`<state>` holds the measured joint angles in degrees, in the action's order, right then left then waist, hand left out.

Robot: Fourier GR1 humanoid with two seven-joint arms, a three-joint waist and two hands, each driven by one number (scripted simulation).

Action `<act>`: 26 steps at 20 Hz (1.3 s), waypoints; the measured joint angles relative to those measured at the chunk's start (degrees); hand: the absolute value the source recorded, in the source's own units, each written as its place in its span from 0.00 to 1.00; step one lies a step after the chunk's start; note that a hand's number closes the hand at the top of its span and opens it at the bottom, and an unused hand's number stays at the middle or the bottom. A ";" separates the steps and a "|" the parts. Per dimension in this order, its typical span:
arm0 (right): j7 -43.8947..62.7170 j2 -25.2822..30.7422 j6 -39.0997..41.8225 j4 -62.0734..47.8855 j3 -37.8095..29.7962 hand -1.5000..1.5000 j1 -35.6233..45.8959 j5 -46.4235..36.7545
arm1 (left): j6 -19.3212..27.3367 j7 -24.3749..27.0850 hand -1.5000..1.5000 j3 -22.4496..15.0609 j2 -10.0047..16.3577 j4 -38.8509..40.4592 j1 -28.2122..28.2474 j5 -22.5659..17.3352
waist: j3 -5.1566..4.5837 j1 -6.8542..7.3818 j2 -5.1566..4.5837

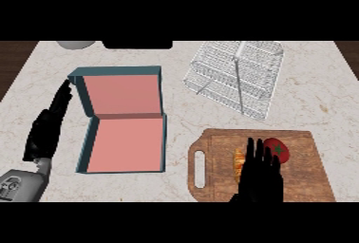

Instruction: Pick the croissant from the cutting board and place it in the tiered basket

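A pale marble counter (181, 124) fills the view, with dark wood past its far corners. The wire tiered basket (235, 76) stands at the far right. An open teal box (123, 122) lies to the left. On the near cutting board (308, 167), the croissant (240, 161) shows as an orange sliver beside a tomato (278, 149), mostly hidden under the right hand (261, 176), whose fingers are straight and close together. The left hand (48, 129) rests beside the box, fingers straight.
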<state>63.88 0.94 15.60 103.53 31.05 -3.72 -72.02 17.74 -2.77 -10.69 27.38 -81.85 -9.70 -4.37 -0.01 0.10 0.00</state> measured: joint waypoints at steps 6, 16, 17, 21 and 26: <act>-1.36 -0.26 -0.42 -3.12 -2.75 0.00 0.84 1.54 | -1.52 -0.15 0.50 1.24 -0.80 0.18 -0.20 0.86 | -0.05 -0.03 0.05; -4.02 0.30 1.50 -8.74 -1.61 1.00 3.89 3.80 | -3.37 0.35 0.50 2.88 -1.58 1.16 -0.54 1.93 | -0.74 0.08 0.72; -4.42 0.58 2.06 -8.31 -1.59 1.00 3.75 3.42 | -3.60 0.09 0.50 3.30 -1.19 0.44 -0.16 1.92 | -0.70 0.11 0.74; -4.57 -0.03 2.34 -7.28 -1.83 1.00 3.32 3.74 | -4.33 0.36 0.50 4.16 -1.73 0.54 0.32 2.33 | -0.56 -0.06 0.65; -2.86 -0.14 0.00 -5.54 -0.42 1.00 4.07 5.97 | -5.25 1.23 0.50 5.17 -2.71 1.60 0.43 3.19 | -0.31 -0.12 0.33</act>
<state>61.02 0.80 15.59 97.99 30.63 0.35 -66.05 12.49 -1.54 -5.52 24.67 -80.24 -9.28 -1.17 -0.32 -0.02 0.33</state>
